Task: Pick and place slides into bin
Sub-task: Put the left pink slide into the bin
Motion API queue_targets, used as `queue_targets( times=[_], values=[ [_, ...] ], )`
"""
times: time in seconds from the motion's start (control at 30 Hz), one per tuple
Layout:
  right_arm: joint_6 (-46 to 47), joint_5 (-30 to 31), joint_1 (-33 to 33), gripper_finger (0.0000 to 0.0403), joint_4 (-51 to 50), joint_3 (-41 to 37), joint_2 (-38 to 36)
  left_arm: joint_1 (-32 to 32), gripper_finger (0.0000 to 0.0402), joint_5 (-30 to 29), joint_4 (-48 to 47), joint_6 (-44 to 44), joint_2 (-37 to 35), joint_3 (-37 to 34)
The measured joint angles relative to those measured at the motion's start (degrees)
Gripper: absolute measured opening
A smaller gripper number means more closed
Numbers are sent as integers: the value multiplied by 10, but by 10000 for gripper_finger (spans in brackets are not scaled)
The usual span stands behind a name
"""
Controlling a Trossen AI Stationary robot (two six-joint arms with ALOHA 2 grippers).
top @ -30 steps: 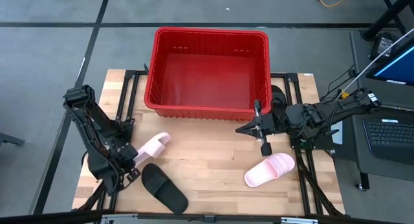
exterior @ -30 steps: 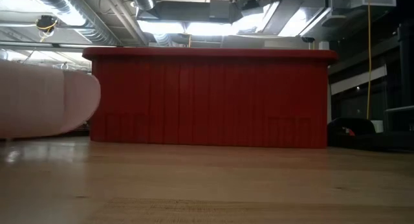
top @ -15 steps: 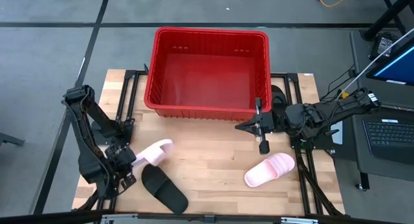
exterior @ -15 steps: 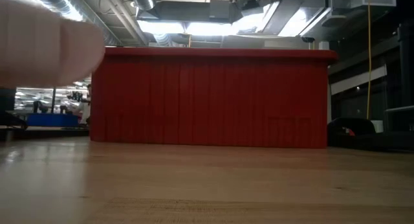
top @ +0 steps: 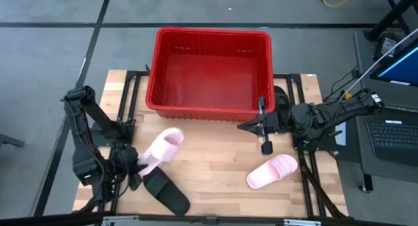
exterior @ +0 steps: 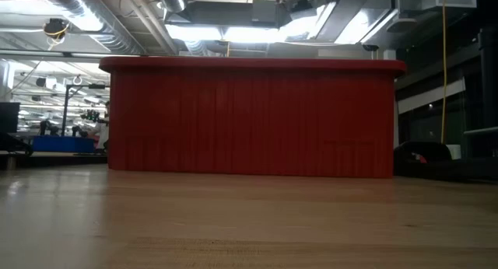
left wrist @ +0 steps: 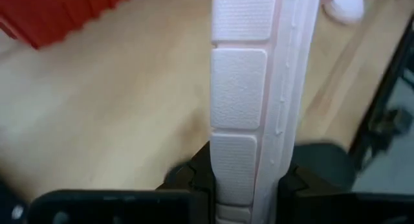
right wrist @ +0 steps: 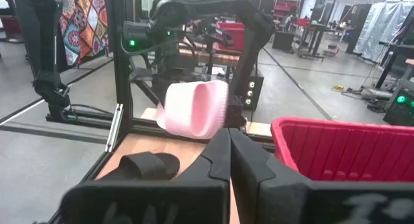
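My left gripper (top: 138,166) is shut on a pale pink slide (top: 163,147) and holds it above the table's near left part. The slide also shows in the right wrist view (right wrist: 194,109). A black slide (top: 166,191) lies flat on the table just beneath it. A second pink slide (top: 272,172) lies at the near right. Another black slide (top: 281,98) lies by the bin's right wall. The red bin (top: 209,72) stands at the table's far middle. My right gripper (top: 247,128) is shut and empty near the bin's near right corner. My left gripper pinches one end of the pink slide's sole (left wrist: 249,166) between its two fingers (left wrist: 202,179). The ribbed underside shows between them. The fingers lie along the slide. The slide is lifted clear of the table and sticks out from the gripper toward the bin, its strap end (right wrist: 206,107) farthest away.
The bin's front wall (exterior: 249,117) fills the middle of the low view. Bare wooden tabletop (top: 215,157) lies between the two arms. A laptop (top: 392,131) and cables sit beyond the table's right edge.
My left gripper has lifted the pink slide off the table. The slide has risen out of the low view and now sticks out more toward the bin. The left arm has moved up.
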Motion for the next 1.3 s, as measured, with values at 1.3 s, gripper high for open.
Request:
queue_targets(
  times=[1.3],
  values=[
    [-305,247,0,124,33,149,141,366,62,-237,174,283,0,67]
  ],
)
